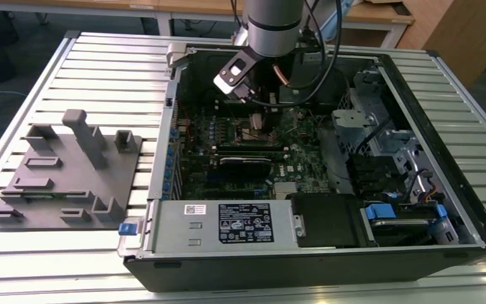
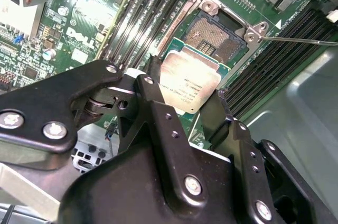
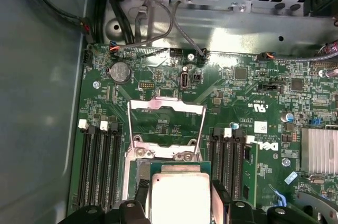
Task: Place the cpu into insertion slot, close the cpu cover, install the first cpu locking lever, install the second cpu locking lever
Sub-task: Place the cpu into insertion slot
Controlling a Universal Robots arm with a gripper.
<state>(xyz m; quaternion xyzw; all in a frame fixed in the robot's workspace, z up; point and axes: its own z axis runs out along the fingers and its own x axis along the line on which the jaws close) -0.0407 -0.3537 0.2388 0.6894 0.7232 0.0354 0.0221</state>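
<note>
Presently, cpu (image 2: 189,78) gripped by part-open gripper (image 2: 186,91), held close by insertion slot (image 2: 219,36), cpu cover (image 3: 166,109) raised open, motherboard (image 1: 302,147) noted at exterior view's centre.

Raised thin silvery frame cpu cover (image 3: 166,105) bares the dark-centred square insertion slot (image 2: 219,36); long black memory slots (image 2: 140,15) flank it; the pale square cpu (image 2: 190,76) in the tool (image 2: 187,87) hangs close.

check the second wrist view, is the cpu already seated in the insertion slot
No, the cpu is held in the gripper, clear of the insertion slot, whose dark centre lies bare.
</note>
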